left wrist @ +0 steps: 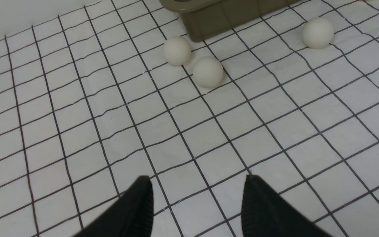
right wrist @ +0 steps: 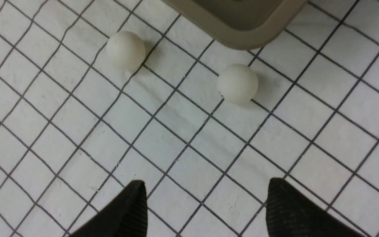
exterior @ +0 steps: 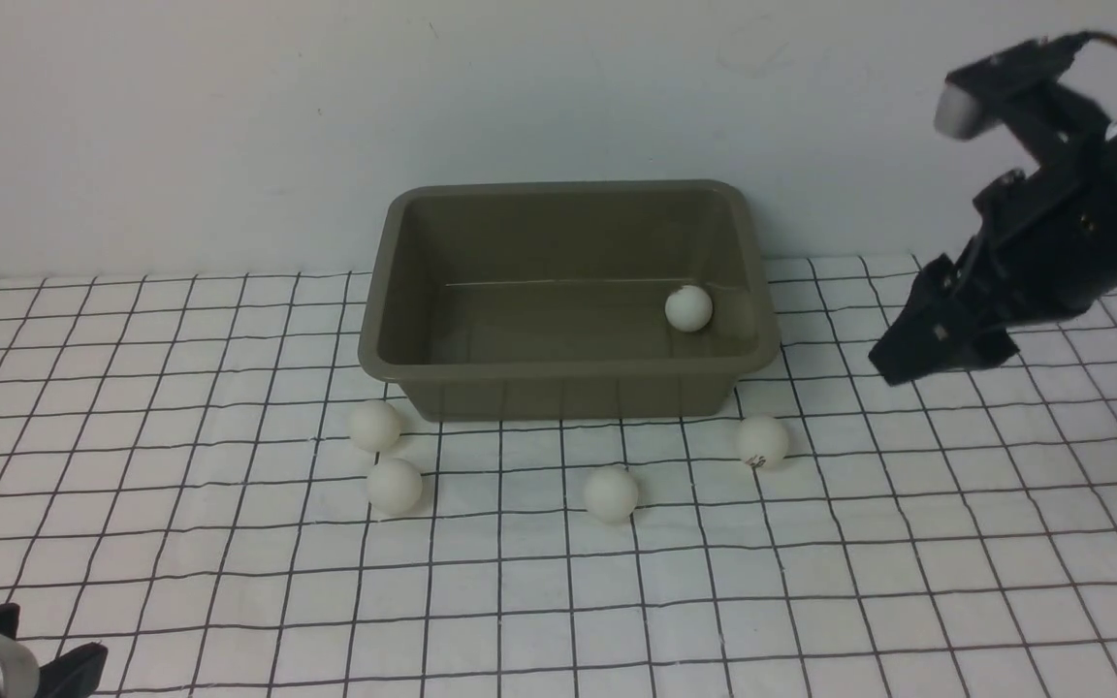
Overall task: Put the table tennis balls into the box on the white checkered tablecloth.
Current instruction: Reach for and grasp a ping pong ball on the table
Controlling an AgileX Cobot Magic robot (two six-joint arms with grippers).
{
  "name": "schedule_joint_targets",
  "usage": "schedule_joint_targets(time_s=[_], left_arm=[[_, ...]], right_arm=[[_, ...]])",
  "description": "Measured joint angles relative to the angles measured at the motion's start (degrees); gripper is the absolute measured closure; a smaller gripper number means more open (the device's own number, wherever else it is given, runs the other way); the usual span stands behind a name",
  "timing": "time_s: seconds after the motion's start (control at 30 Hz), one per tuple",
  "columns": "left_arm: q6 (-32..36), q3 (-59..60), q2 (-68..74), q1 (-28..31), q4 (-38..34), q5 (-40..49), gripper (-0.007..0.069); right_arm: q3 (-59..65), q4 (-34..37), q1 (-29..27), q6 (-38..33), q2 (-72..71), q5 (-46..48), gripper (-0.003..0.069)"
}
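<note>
Your white checkered tablecloth (exterior: 811,601) covers the whole surface, with a pale wall (exterior: 229,116) at 12 o'clock. The box (exterior: 558,388) sits on the cloth near that wall, open side up. Your right gripper (right wrist: 206,181) hangs above the cloth at the box's 3 o'clock, jaws spread and empty. Your left gripper (left wrist: 197,177) hangs above the cloth at 8 o'clock, jaws parted, holding nothing.

One table tennis ball (exterior: 688,308) lies inside the box, toward its 3 o'clock end. The others lie on the cloth beyond the box's near wall:
- The far-left ball (exterior: 374,426) and near-left ball (exterior: 394,486) are just beside each other at 7 o'clock.
- The middle ball (exterior: 611,493) is at 6.
- The marked ball (exterior: 763,441) is at 5.
</note>
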Motion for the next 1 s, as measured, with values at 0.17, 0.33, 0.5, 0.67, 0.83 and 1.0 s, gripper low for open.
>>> schedule_joint_targets(time_s=[0.17,0.33,0.5,0.67,0.83,1.0], left_arm=[[0.00,0.00,0.00,0.00,0.00,0.00,0.0290],[0.00,0.00,0.00,0.00,0.00,0.00,0.0290],[0.00,0.00,0.00,0.00,0.00,0.00,0.0290],[0.00,0.00,0.00,0.00,0.00,0.00,0.0290],[0.00,0.00,0.00,0.00,0.00,0.00,0.0290],[0.00,0.00,0.00,0.00,0.00,0.11,0.0290]], right_arm=[[9.21,9.17,0.00,-10.62,0.79,-12.79,0.0219],[10.21,12.70,0.00,-14.44,3.29,-17.75,0.0209],[10.21,17.92,0.00,-18.07,8.38,-22.92,0.0181],[10.21,20.47,0.00,-20.99,12.35,-25.03,0.0176],[10.21,21.38,1.83,-22.90,16.22,-26.86,0.0176],[10.21,21.47,4.93,-23.83,18.48,-31.25,0.0176]])
